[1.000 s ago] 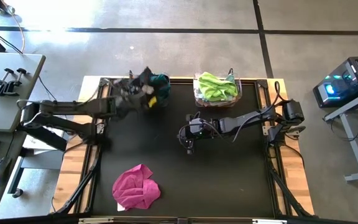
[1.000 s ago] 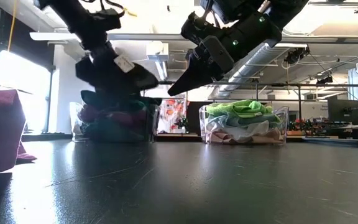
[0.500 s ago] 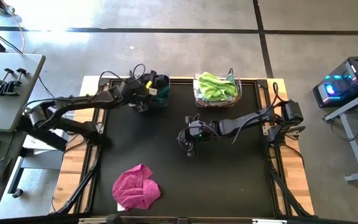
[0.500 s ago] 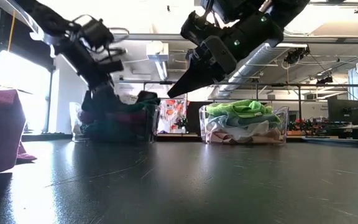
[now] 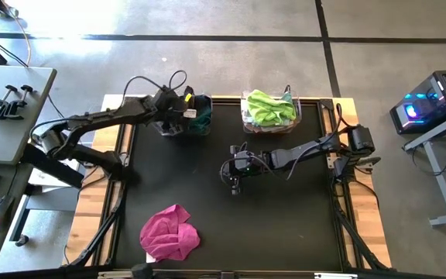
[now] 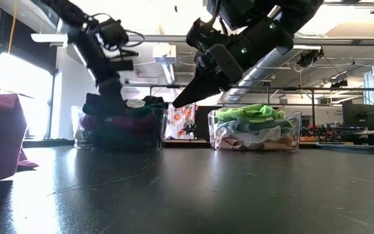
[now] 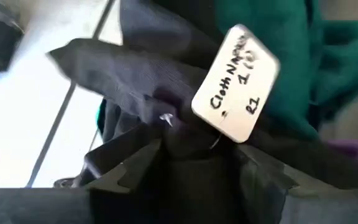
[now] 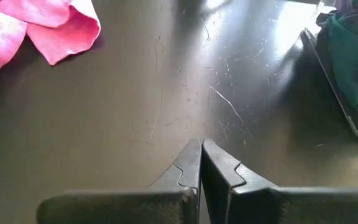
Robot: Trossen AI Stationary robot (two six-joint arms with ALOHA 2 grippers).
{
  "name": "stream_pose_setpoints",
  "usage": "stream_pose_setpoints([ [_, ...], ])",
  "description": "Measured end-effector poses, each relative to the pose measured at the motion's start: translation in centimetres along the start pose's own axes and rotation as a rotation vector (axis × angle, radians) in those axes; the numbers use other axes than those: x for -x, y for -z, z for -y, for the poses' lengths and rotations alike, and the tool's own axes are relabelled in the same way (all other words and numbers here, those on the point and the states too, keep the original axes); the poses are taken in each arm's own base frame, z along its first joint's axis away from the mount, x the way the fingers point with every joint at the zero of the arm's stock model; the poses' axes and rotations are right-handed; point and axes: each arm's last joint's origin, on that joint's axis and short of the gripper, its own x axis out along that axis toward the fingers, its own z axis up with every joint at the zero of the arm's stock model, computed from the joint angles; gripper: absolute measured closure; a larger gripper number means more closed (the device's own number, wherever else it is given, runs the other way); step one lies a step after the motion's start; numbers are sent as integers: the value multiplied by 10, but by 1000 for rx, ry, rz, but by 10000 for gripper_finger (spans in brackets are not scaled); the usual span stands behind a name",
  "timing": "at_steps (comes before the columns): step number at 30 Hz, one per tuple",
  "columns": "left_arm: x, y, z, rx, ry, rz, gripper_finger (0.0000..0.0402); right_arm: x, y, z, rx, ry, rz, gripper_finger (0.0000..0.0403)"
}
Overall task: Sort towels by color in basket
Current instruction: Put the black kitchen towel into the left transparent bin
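Drop-off step: left gripper sits over the clear plastic bin of dark towels at upper left of the high view, fingers parted around a black tagged cloth lying on the pile, apparently just let go; right gripper hovers mid-table, pinched shut, empty; next likely calls for lifting clear and fetching the crumpled magenta towel at lower left; light-towel bin upper centre; black scuffed tabletop, grey workshop floor
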Motion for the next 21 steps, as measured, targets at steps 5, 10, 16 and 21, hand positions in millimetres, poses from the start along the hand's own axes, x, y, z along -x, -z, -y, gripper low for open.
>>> stream_pose_setpoints([
  [5,31,-18,-12,-26,32,-60,214,0,0,0,0,0,-4,402],
  [10,56,-33,-27,-33,-5,-38,216,0,0,0,-3,0,-3,402],
  [16,62,-48,-53,52,-11,160,218,0,0,0,-17,0,-3,402],
  [21,26,-39,-65,230,16,209,218,0,0,-2,-19,-4,-3,402],
])
